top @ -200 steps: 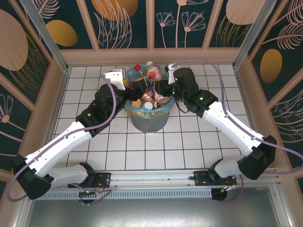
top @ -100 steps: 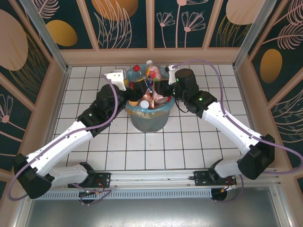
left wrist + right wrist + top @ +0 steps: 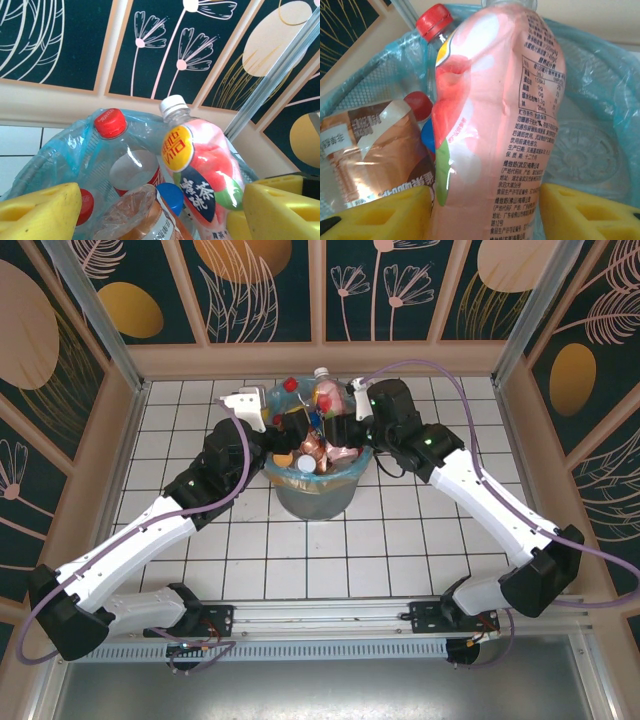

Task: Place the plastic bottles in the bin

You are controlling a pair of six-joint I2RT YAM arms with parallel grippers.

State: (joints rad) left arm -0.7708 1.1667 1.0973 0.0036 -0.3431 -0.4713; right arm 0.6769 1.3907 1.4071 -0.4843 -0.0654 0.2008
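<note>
The round grey bin (image 3: 315, 495), lined with a light-blue bag (image 3: 55, 155), is heaped with plastic bottles. A pink-labelled bottle (image 3: 322, 392) with a white cap stands upright on the heap (image 3: 200, 170) (image 3: 500, 115). My right gripper (image 3: 338, 425) (image 3: 485, 212) is over the bin's right rim. Its yellow fingers (image 3: 580, 212) flank this bottle's lower body, parted and barely off it. My left gripper (image 3: 290, 430) (image 3: 160, 212) hangs over the left rim, open with nothing held. A red-capped bottle (image 3: 111, 122) and an orange-labelled one (image 3: 140, 215) lie in the heap.
The bin stands at the back middle of the white tiled floor (image 3: 320, 560). Wooden side walls (image 3: 120, 420) and patterned panels enclose it. Both arms reach in from the near rail (image 3: 320, 615).
The right gripper's fingers have spread apart around the pink bottle, which now stands more upright and a little further back. The left gripper has stayed put.
</note>
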